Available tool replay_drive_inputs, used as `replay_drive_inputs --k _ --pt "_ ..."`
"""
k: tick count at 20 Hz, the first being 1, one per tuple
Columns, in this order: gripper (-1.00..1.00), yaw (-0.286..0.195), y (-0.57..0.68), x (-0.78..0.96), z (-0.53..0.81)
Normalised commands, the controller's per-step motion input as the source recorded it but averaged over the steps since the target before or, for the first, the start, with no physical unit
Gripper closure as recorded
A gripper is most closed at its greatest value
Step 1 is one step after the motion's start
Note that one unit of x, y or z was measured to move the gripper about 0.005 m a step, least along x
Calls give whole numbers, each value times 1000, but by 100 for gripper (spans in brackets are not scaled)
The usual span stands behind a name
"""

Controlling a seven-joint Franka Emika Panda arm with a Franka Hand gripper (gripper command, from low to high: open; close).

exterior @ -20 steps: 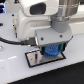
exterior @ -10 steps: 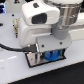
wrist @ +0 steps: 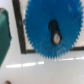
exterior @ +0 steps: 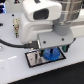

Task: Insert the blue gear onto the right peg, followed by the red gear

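With the blue gear (exterior: 50, 53) low over the grey plate (exterior: 34, 58) and the tool (exterior: 50, 50) open, time to lift away. The hub hole is over the right peg (wrist: 56, 36), visible through it in the wrist view. Rise straight, gently.

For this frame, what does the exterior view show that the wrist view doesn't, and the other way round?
Only the exterior view shows the arm's white body, the gripper low over the plate and the full outline of the grey black-bordered plate. Only the wrist view shows close up the blue gear's toothed rim, its dark centre opening with a pin-like shape inside, and a green object at the frame edge. Both show the blue gear over the plate. The red gear appears in neither.
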Motion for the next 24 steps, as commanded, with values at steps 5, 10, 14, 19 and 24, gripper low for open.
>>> replay_drive_inputs --k 5,10,14,19,24 --pt "-100 0 210 -526 234" --pt "-100 0 388 -609 34" --pt "-100 0 485 -522 8" --pt "-100 0 509 -393 -10" --pt "-100 0 415 -372 -132"
